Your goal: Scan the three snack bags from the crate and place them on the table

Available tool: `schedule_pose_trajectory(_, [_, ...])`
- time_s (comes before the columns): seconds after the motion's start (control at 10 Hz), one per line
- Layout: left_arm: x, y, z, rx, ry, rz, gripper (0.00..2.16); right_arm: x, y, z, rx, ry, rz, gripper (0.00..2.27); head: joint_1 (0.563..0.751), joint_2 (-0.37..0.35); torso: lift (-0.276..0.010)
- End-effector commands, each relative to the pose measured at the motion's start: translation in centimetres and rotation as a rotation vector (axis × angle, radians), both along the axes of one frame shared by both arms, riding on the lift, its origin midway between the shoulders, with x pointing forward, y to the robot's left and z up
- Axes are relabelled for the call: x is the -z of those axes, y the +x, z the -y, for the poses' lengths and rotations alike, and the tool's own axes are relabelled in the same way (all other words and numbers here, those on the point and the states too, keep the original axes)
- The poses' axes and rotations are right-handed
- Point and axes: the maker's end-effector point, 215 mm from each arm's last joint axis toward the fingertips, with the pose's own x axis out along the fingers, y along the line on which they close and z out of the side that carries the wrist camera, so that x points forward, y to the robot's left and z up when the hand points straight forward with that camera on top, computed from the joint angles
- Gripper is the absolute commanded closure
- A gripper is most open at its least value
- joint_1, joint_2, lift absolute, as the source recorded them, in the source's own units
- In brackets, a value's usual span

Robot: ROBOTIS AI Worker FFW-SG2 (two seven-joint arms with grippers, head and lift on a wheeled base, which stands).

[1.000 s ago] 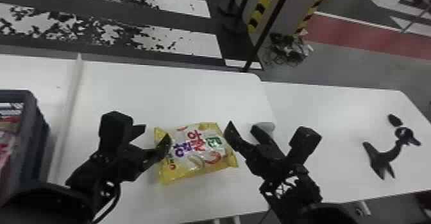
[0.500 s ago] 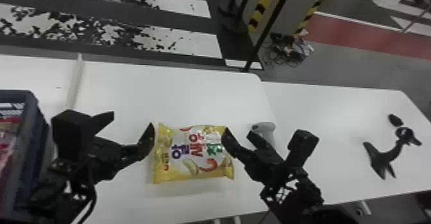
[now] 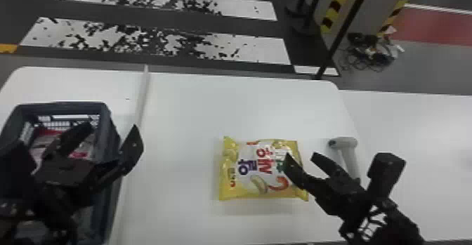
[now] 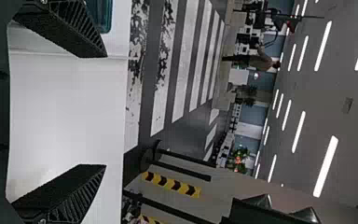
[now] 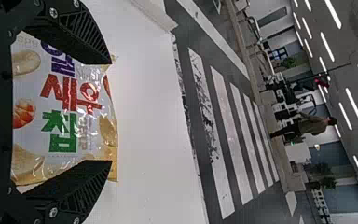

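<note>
The bag (image 3: pixel 261 167) is glossy and crinkled, yellow with a pale middle, marked with purple, red and green lettering and pictures of a chip and a prawn. With 12 o'clock away from the robot, its long axis runs from 9 to 3 o'clock; its lettering goes from purple at the 9 o'clock side to green towards 3, and the food pictures sit towards 6. It lies on the bench (image 3: pixel 189 107), between the crate (image 3: pixel 105 135) at its 9 o'clock and the scanner (image 3: pixel 346 142) at about 3. The right jaws (image 3: pixel 301 154) are released, spread over the bag's 3 o'clock end. The left jaws (image 3: pixel 111 126), also released, hang by the crate's 3 o'clock wall.
</note>
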Motion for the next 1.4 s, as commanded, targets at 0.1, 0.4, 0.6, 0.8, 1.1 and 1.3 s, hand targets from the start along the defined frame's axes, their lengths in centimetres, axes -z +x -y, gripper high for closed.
schedule_pose_trajectory(0.1, [0.5,-1.6,-3.2,-0.038,-0.008,-0.023,0.04,1.4,-1.7,-3.5,-0.121,-0.041,-0.022,0.14,0.695,-0.052,-0.062])
schedule_pose_trajectory(0.4, [1.0,-2.4,-3.3,-0.040,-0.005,-0.040,0.05,2.9,-4.1,-9.3,-0.268,-0.090,-0.026,0.14,0.695,0.051,-0.062])
schedule_pose_trajectory(0.6, [1.3,-2.5,-2.9,-0.034,-0.010,-0.047,0.05,3.2,-5.4,-13.3,-0.394,-0.212,0.017,0.14,0.695,0.120,-0.062])
schedule_pose_trajectory(0.8, [1.2,-2.5,-2.8,-0.030,-0.012,-0.044,0.05,2.9,-5.8,-15.4,-0.465,-0.326,0.087,0.14,0.695,0.170,-0.062])
schedule_pose_trajectory(1.1, [2.0,-2.8,-2.3,-0.012,-0.018,-0.068,0.05,4.4,-6.0,-16.2,-0.536,-0.511,0.155,0.14,0.695,0.201,-0.062])
schedule_pose_trajectory(1.3, [1.9,-2.7,-2.0,-0.005,-0.022,-0.067,0.05,6.4,-6.5,-17.0,-0.587,-0.643,0.177,0.14,0.695,0.206,-0.062])
